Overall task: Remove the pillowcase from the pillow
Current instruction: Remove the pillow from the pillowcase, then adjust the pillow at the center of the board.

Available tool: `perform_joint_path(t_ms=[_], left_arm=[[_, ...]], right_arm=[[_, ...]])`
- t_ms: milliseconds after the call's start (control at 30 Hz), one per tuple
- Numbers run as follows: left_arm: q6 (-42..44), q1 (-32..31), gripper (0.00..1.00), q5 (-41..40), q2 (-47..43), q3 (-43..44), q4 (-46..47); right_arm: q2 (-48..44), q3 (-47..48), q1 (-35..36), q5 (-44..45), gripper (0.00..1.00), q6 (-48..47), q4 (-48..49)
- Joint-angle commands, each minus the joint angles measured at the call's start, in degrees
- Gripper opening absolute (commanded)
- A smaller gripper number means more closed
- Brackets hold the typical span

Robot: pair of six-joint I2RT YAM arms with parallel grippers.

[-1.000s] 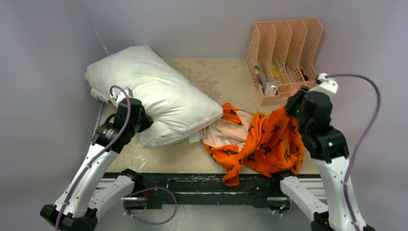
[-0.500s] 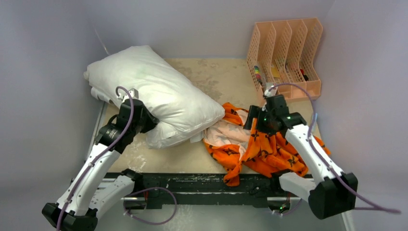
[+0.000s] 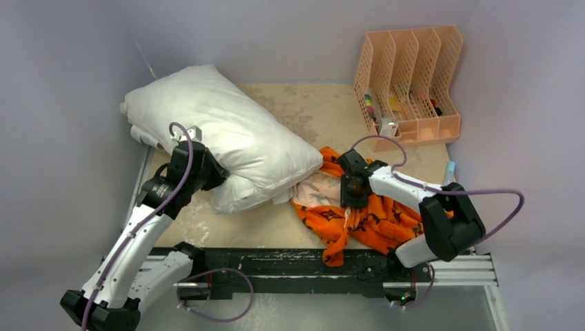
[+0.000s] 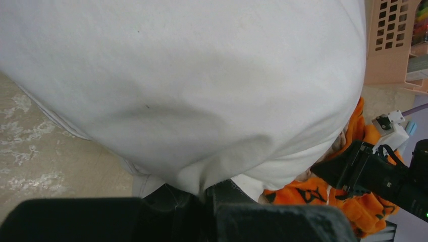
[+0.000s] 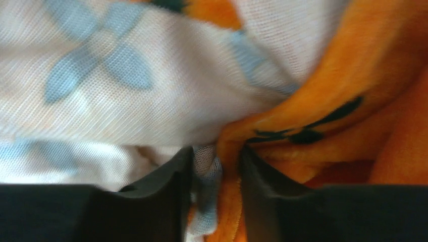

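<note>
The plain white pillow point(image 3: 221, 131) lies across the back left of the table and fills the left wrist view point(image 4: 176, 75). My left gripper point(image 3: 210, 172) is shut on a pinch of its fabric at the near edge, the cloth drawn down between the fingers point(image 4: 209, 194). The orange pillowcase point(image 3: 383, 224) with black motifs lies crumpled to the right of the pillow, its pale lining point(image 3: 317, 189) turned up. It touches the pillow's corner and also shows in the left wrist view point(image 4: 298, 194). My right gripper point(image 3: 348, 189) is closing point(image 5: 214, 156) on a fold of the pillowcase point(image 5: 328, 101).
A peach slotted file organiser point(image 3: 410, 76) with small items stands at the back right and shows in the left wrist view point(image 4: 391, 45). The beige table point(image 3: 310, 110) is walled at the back and both sides. A black rail point(image 3: 276, 262) runs along the near edge.
My right arm came down from high at the right to the pillowcase's left part. The cloth it held up dropped to the table. Its jaws opened, and are now closing on a fold. The left arm barely moved.
</note>
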Motion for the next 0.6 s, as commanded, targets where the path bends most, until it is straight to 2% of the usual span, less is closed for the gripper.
perform_joint_path(t_ms=[0, 33, 133, 267, 400, 567], left_arm=[[3.49, 0.4, 0.0, 3.23, 1.31, 3.71, 2.59], [3.73, 0.4, 0.0, 4.44, 1.73, 3.24, 2.79], [3.66, 0.4, 0.0, 9.09, 2.01, 1.01, 4.3], [0.93, -3.05, 0.0, 13.11, 1.71, -2.78, 9.79], [-2.33, -15.79, 0.0, 2.57, 4.76, -1.88, 11.73], [-5.88, -27.91, 0.0, -5.13, 10.98, 0.58, 17.45]], right_arm=[[0.54, 2.71, -0.28, 12.63, 0.13, 6.62, 2.61], [-1.87, 2.33, -2.35, 13.67, 0.0, 6.4, 3.81], [-9.51, 4.23, -9.52, 14.07, 0.0, 3.69, 4.41], [-16.3, 14.35, -13.6, 24.75, 0.0, -1.38, -1.42], [-19.72, 23.6, -13.8, 32.41, 0.0, -4.58, -5.82], [-24.15, 27.09, -13.76, 36.26, 0.0, -7.0, -6.36]])
